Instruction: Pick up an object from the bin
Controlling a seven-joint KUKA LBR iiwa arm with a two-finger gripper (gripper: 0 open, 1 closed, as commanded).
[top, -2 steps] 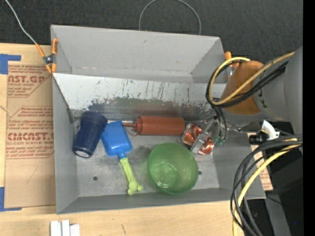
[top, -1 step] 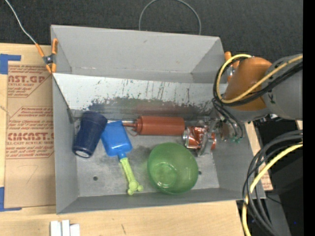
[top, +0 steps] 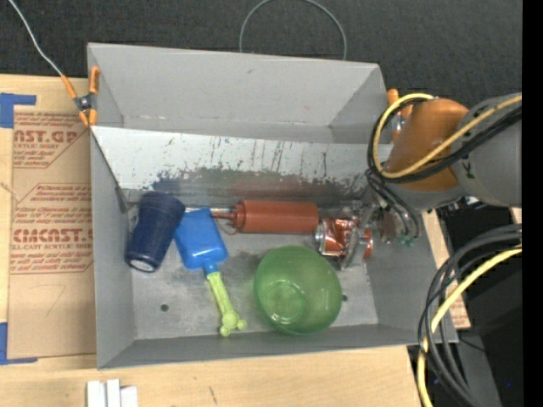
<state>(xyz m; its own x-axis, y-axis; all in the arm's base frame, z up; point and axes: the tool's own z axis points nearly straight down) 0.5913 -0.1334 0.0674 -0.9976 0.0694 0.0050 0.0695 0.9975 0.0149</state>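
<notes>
a: where's the pincer (top: pixel 366 231) rn?

b: low by the right wall of the bin (top: pixel 254 91), abt midway along it, down at a crushed red-and-silver can (top: pixel 338 237). touching or just beside it, can't say which.

a: released or clenched?

b: can't tell, the wrist and cables cover that part. nothing i'd call held.

a: what's near it?

b: a red-brown cylinder (top: pixel 276 216) lies along the back wall, its right end just beside the can. a green bowl (top: pixel 297 291) sits upright near the front edge, close to the can's front-left. a blue scoop (top: pixel 199 240) w/ a yellow-green handle and a dark blue cup (top: pixel 154 231) on its side are well apart, toward the left wall.

a: risks?

b: imo the can's crumpled and shiny w/ no flat faces, so it could twist or squirt out when squeezed. it's tucked by the wall, so the pincer might scrape metal or catch only an edge. the cylinder prob rolls if nudged, and the bowl's rim could get clipped on the lift.
</notes>
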